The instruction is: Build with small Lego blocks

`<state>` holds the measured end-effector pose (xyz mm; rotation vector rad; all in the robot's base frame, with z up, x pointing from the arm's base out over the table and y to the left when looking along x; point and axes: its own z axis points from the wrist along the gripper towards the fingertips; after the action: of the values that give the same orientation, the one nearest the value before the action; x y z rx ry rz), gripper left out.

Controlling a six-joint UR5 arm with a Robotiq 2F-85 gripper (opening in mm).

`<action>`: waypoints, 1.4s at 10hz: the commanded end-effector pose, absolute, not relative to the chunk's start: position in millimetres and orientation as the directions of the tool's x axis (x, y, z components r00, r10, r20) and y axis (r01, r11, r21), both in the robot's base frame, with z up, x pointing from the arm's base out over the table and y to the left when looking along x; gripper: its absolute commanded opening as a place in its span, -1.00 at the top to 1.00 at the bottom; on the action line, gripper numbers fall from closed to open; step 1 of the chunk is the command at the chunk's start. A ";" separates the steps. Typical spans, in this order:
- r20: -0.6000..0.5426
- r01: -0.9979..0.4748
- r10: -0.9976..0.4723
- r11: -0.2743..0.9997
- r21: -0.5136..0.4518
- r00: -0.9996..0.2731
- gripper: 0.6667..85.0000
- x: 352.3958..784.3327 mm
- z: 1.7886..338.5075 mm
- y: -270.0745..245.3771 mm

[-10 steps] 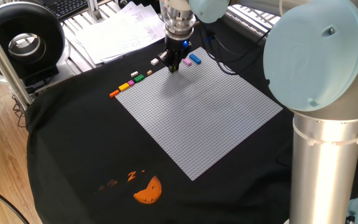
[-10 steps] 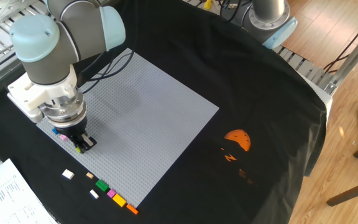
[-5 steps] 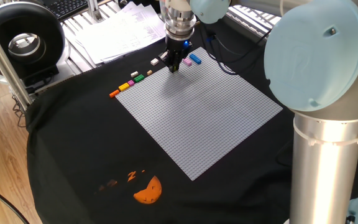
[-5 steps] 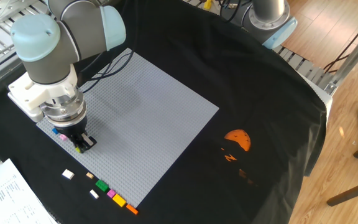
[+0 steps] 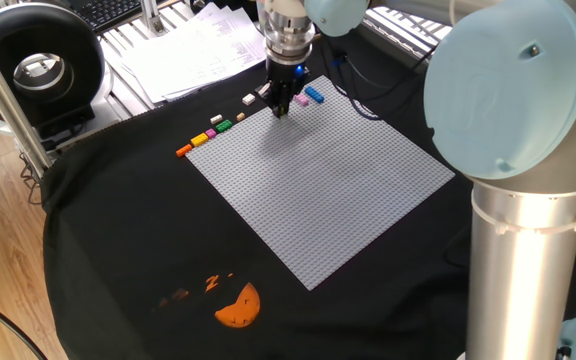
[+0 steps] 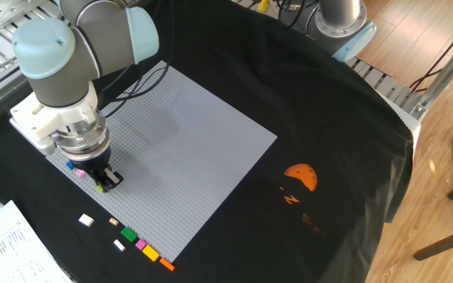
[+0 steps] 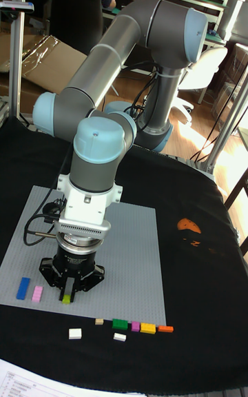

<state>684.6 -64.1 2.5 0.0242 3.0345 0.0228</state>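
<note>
My gripper (image 5: 279, 108) (image 6: 101, 185) (image 7: 67, 297) stands low over one edge of the grey baseplate (image 5: 328, 180) (image 6: 187, 149) (image 7: 131, 259), shut on a small yellow-green Lego block (image 7: 66, 298). Whether the block touches the plate I cannot tell. A blue block (image 7: 25, 287) and a pink block (image 7: 37, 293) lie on the plate beside it. Off the plate's edge on the black cloth runs a row of blocks: orange (image 5: 182, 150) (image 7: 165, 329), yellow (image 5: 199, 139), pink (image 5: 210, 133), green (image 5: 224, 125) (image 7: 120, 324), tan (image 7: 99, 321), with two white blocks (image 7: 75, 333) (image 7: 120, 336) nearby.
An orange half-round print (image 5: 238, 305) (image 6: 301, 176) marks the cloth beside one corner of the plate. Sheets of paper (image 5: 198, 45) (image 6: 6, 244) and a black round device (image 5: 38, 65) lie past the cloth's edge. The arm's wide base column (image 5: 528, 250) stands to the right.
</note>
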 end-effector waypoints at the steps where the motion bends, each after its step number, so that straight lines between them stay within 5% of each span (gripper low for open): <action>1: -0.114 0.010 0.012 1.000 0.015 -0.993 0.98 687.8 4.0 -65.9; 14: -0.129 0.004 0.008 1.000 0.031 -0.992 0.98 692.0 2.9 -61.0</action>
<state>691.1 -61.4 0.6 -0.0014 3.0147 0.0323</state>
